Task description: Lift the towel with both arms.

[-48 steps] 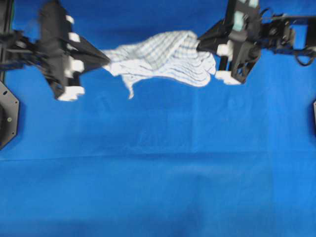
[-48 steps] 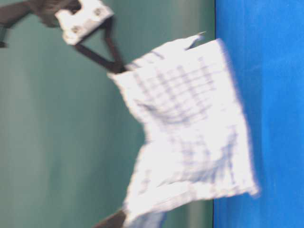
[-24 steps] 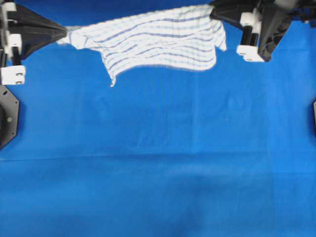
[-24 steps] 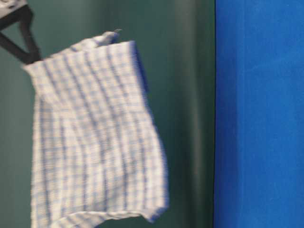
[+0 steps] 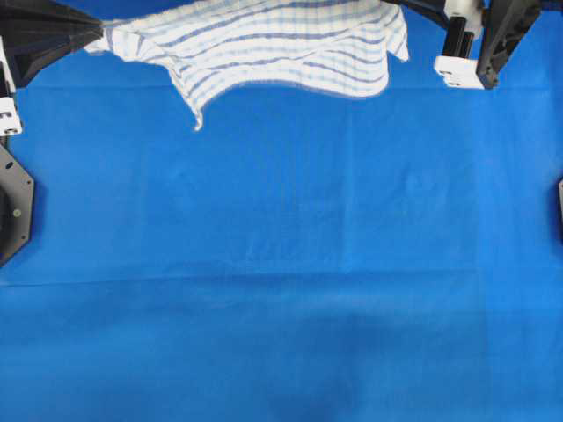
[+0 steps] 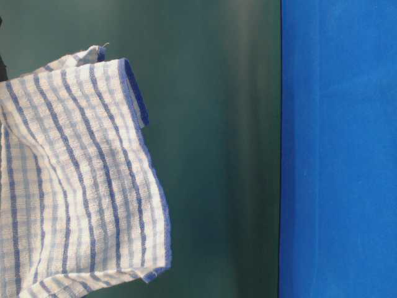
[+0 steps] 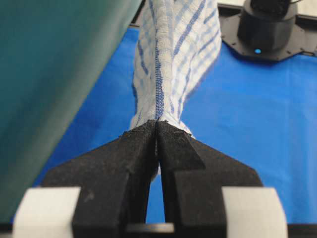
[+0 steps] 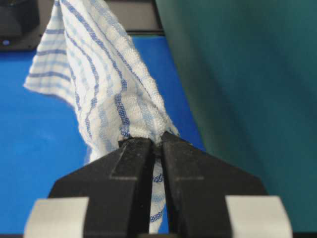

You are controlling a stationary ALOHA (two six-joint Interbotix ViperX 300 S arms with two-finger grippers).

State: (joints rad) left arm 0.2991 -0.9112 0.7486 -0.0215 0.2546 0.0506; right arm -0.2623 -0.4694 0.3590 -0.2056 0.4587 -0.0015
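Note:
The towel (image 5: 264, 44), white with blue checked stripes, hangs stretched between my two grippers along the far edge of the overhead view, with one corner drooping at the lower left. In the table-level view the towel (image 6: 74, 180) hangs in the air, well off the blue cloth. My left gripper (image 7: 157, 126) is shut on one end of the towel (image 7: 173, 54); its tip (image 5: 95, 37) shows at the top left. My right gripper (image 8: 157, 141) is shut on the other end of the towel (image 8: 99, 84), and cloth runs down between its fingers. The right arm (image 5: 479, 35) sits at the top right.
The plain blue table cloth (image 5: 281, 264) covers the table. A black base plate (image 5: 13, 207) lies at the left edge and another (image 5: 559, 207) at the right edge. A dark green wall (image 6: 217, 124) stands behind the table. The opposite arm's base (image 7: 267, 29) shows beyond the towel.
Both arms have carried the towel upward and drawn apart. It went from bunched and sagging to stretched out, and it now hangs farther from the table.

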